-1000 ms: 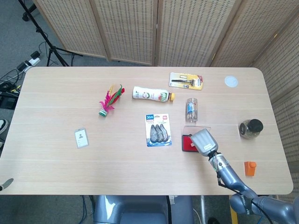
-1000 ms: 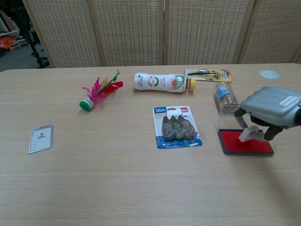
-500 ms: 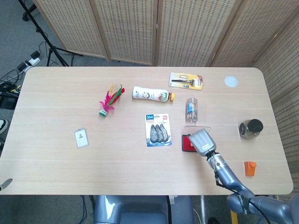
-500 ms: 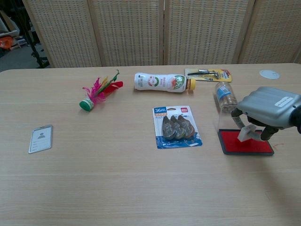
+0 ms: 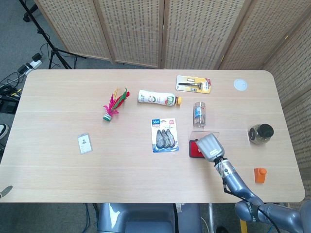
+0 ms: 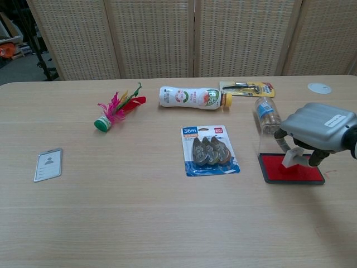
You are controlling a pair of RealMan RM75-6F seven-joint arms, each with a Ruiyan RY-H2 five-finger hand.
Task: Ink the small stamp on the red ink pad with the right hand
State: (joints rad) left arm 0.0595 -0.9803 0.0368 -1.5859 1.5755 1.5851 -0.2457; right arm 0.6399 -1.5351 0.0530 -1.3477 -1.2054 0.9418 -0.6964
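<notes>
My right hand hovers over the red ink pad, fingers curled down around a small pale stamp. The stamp's lower end touches or nearly touches the red surface near the pad's middle. From the head view the right hand covers most of the ink pad, and the stamp is hidden beneath it. The pad's clear lid stands raised at its far edge. Only a tip of my left hand is in the head view, at the left edge.
A blue pack of correction tapes lies left of the pad. A clear small bottle lies just behind it. Farther back are a white drink bottle and a carded tool. A dark jar and orange block sit right.
The right hand with the stamp has shifted slightly left and down onto the pad over the last second, then held nearly still.
</notes>
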